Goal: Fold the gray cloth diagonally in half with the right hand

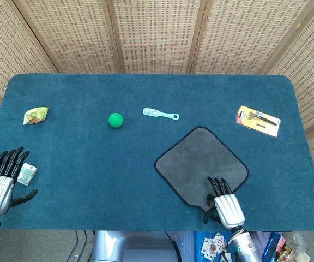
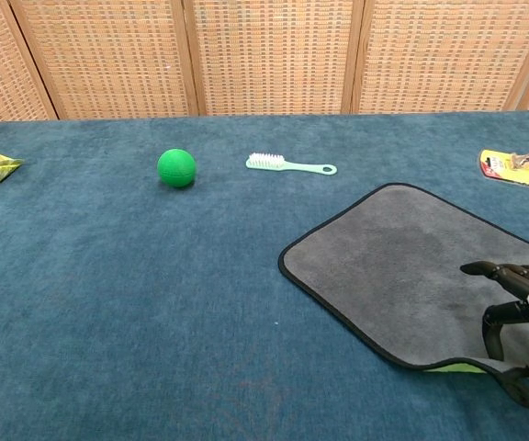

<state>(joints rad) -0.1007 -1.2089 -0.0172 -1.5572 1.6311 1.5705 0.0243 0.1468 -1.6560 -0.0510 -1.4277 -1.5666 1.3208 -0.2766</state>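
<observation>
The gray cloth (image 1: 200,161) with black trim lies flat like a diamond on the blue table, right of centre; the chest view shows the cloth (image 2: 411,266) too. My right hand (image 1: 225,204) is at its near corner by the table's front edge. In the chest view the right hand (image 2: 522,322) has fingers over that corner and thumb under it. The corner is lifted slightly, showing a strip of green underside (image 2: 455,367). My left hand (image 1: 1,183) rests with fingers spread and holds nothing at the front left.
A green ball (image 1: 116,120) and a pale brush (image 1: 159,114) lie behind the cloth. A yellow tool pack (image 1: 258,120) is at the right, a snack bag (image 1: 35,115) at the far left, and a small box (image 1: 27,173) beside the left hand.
</observation>
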